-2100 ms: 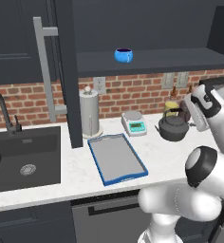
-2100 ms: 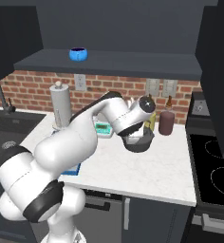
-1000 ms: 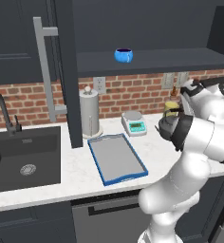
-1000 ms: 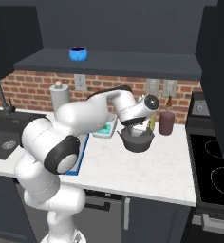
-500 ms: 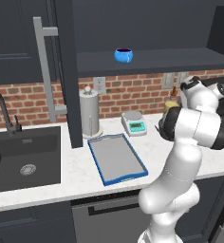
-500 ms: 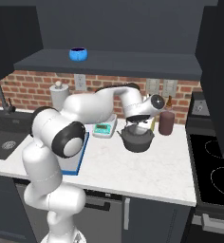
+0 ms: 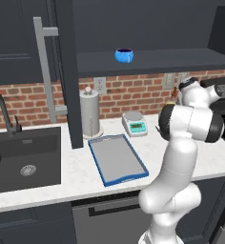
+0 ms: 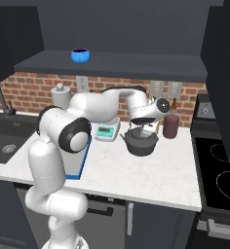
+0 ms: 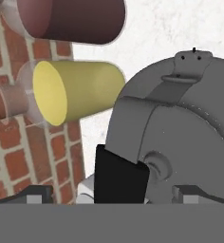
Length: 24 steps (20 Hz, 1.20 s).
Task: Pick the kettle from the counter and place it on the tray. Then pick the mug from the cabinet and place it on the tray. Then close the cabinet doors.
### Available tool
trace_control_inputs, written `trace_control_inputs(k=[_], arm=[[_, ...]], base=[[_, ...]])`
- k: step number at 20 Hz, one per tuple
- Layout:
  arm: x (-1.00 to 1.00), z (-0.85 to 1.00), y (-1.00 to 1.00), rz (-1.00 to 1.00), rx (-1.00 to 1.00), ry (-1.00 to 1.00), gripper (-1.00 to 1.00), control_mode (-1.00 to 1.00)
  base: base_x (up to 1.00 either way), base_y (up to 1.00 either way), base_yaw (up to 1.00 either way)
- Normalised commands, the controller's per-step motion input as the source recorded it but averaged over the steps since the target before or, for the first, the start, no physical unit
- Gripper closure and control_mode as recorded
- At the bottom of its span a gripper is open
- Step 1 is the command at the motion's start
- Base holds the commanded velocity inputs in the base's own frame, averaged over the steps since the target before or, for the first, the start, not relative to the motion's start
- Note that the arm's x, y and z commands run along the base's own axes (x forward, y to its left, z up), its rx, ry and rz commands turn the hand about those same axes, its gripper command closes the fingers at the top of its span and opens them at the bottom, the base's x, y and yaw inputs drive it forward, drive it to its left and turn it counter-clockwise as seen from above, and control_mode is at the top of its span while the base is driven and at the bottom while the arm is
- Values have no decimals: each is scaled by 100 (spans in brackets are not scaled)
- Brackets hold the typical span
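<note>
The gripper [image 8: 139, 128] hangs just above the kettle [image 8: 140, 143], fingers spread wide and holding nothing. In the hand view the kettle's arched handle and lid knob lie right between the two finger tips [image 9: 32, 193], close under them. Past the fingers, against the brick wall, lie a yellow jar [image 9: 73, 90] and a maroon jar [image 9: 76, 20] (both seen sideways in this view). The kettle sits on the counter [image 8: 151, 170]; the tray [image 7: 117, 157] lies well apart from the fingers, and the mug [image 8: 80, 55] stands up in the cabinet [image 8: 112, 63]
</note>
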Motion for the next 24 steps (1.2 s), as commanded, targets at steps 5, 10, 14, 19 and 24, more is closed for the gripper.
trace_control_inputs(k=[5,10,14,19,24], arm=[[25,-12,0,0,0,0,-100,-100],[31,-10,0,0,0,0,-100,-100],[6,-20,0,0,0,0,-100,-100],[-1,-36,0,0,-1,0,100,-100],[-9,-48,0,0,0,0,100,-100]], base=[[0,0,0],[0,0,0],[0,0,0],[0,0,0],[0,0,0]])
